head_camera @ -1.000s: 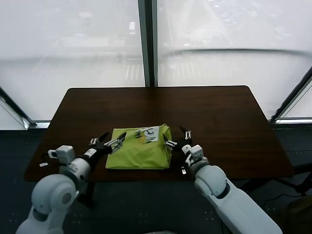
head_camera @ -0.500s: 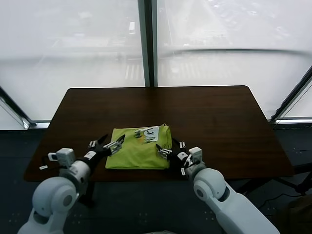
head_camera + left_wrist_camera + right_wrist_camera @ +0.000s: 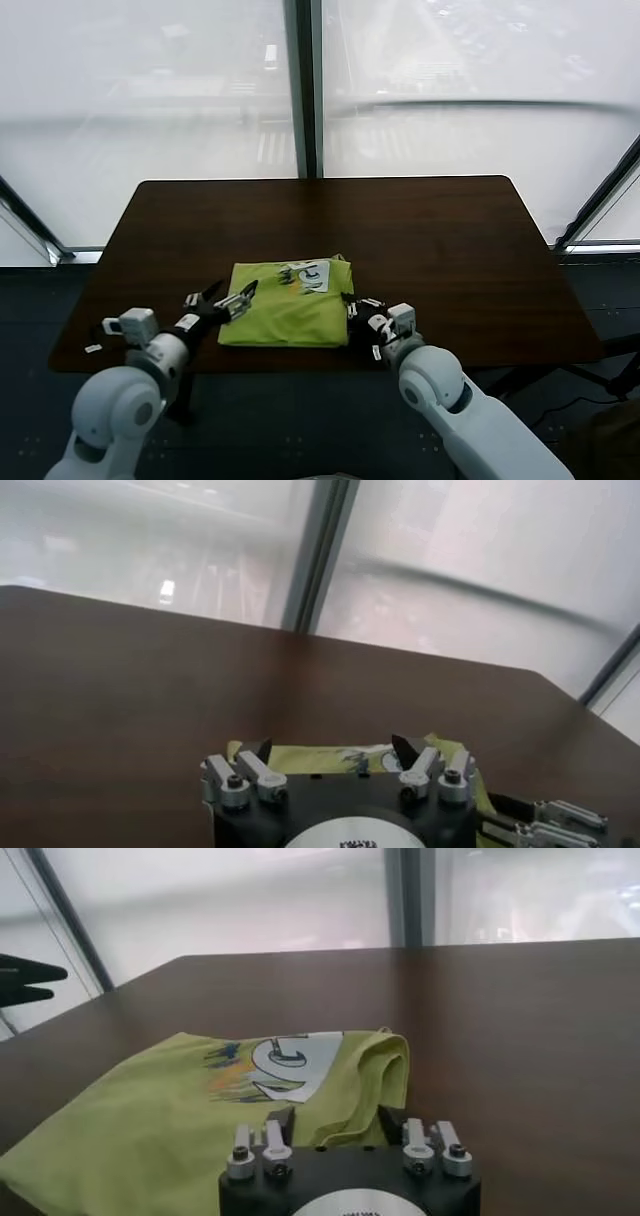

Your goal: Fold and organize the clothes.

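I see the T-shirt (image 3: 288, 305) lying as a compact rectangle on the near half of the table (image 3: 440, 240), close to the front edge, so I judge most of the folding already done. The layers look stacked and fairly square, though the far right corner bunches up slightly. What I think is left is a last fold or a tidy-up and placing.

My left gripper (image 3: 230, 297) sits at the shirt's left edge with its jaws spread wide and nothing between them. My right gripper (image 3: 356, 312) is at the shirt's near right corner; its jaws are only starting to close, and I cannot tell whether they have fabric pinched.

The right wrist view gives me what the head view cannot: the printed graphic (image 3: 285, 1065) on the top layer reads clearly, and the T-shirt (image 3: 150, 1128) shows a rolled fold along the right edge, running up to the gripper body. The left wrist view shows only a thin strip of T-shirt (image 3: 330, 757) beyond the 2 wide-set fingertips (image 3: 405, 747).
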